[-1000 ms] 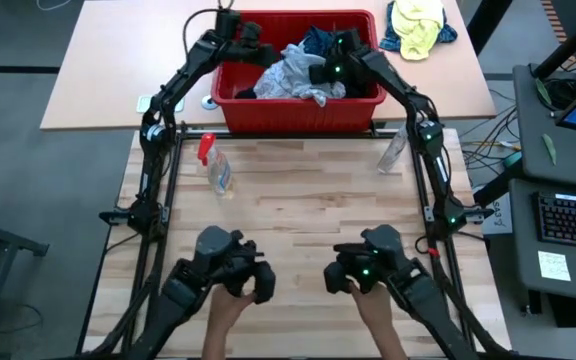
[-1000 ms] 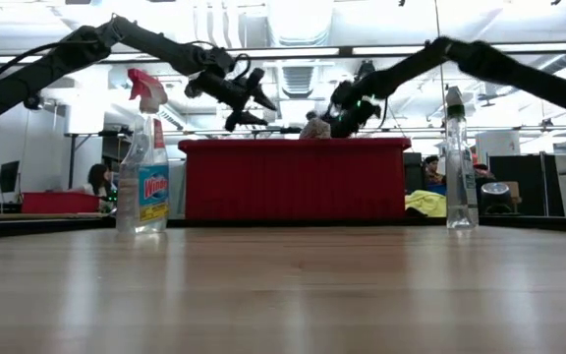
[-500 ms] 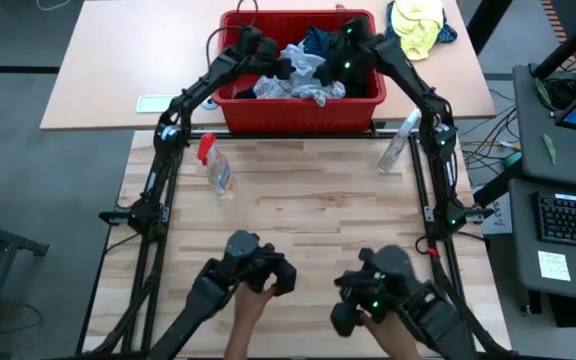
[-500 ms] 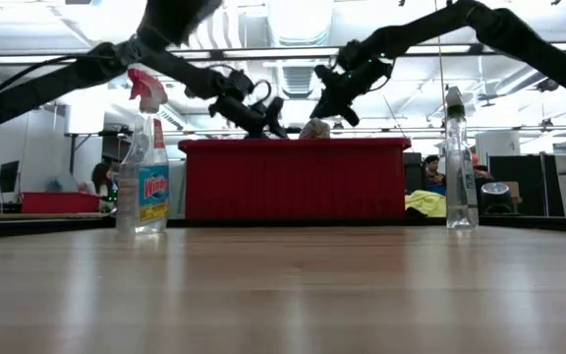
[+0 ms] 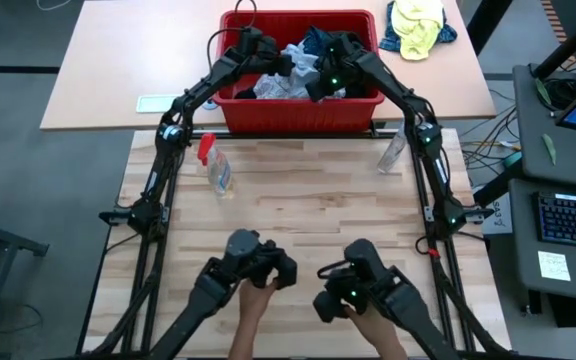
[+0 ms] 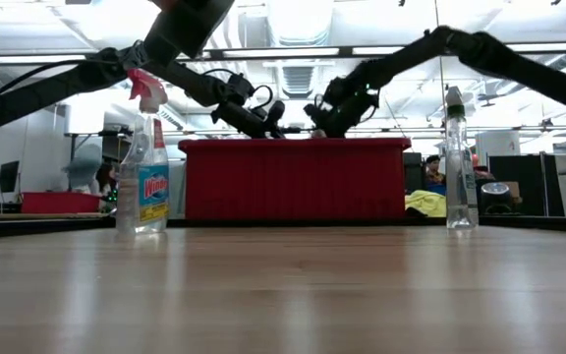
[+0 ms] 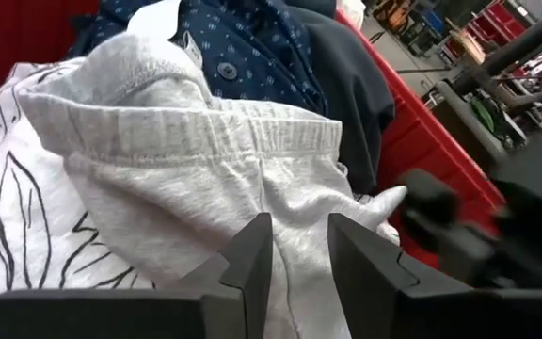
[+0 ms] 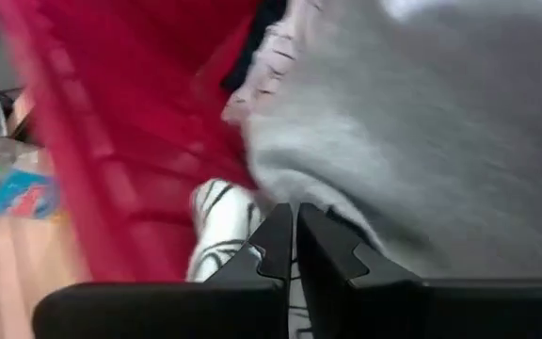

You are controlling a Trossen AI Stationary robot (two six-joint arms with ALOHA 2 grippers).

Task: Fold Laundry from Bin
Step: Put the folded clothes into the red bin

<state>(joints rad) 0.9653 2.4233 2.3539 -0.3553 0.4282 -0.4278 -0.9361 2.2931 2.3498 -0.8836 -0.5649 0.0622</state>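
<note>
Jaws of the left gripper (image 7: pixel 294 254) have narrowed onto the light grey garment (image 7: pixel 205 160) in the bin (image 5: pixel 298 112) at upper centre, the right gripper (image 8: pixel 294 247) pressed together nearby, so lifting looks imminent.

1 red bin (image 5: pixel 298 110). 2 spray bottles: 1 red-capped (image 5: pixel 214 167), 1 clear (image 5: pixel 393 151). 1 yellow-and-blue cloth bundle (image 5: pixel 416 25). 2 robot arms, 2 grippers: left (image 5: pixel 280 64), right (image 5: pixel 317 85). 2 surfaces: 1 wooden (image 5: pixel 308 215), 1 tan (image 5: pixel 128 70).

two spray bottles (image 5: pixel 215 166) (image 5: pixel 392 152), yellow-blue bundle (image 5: pixel 417 24)
</note>
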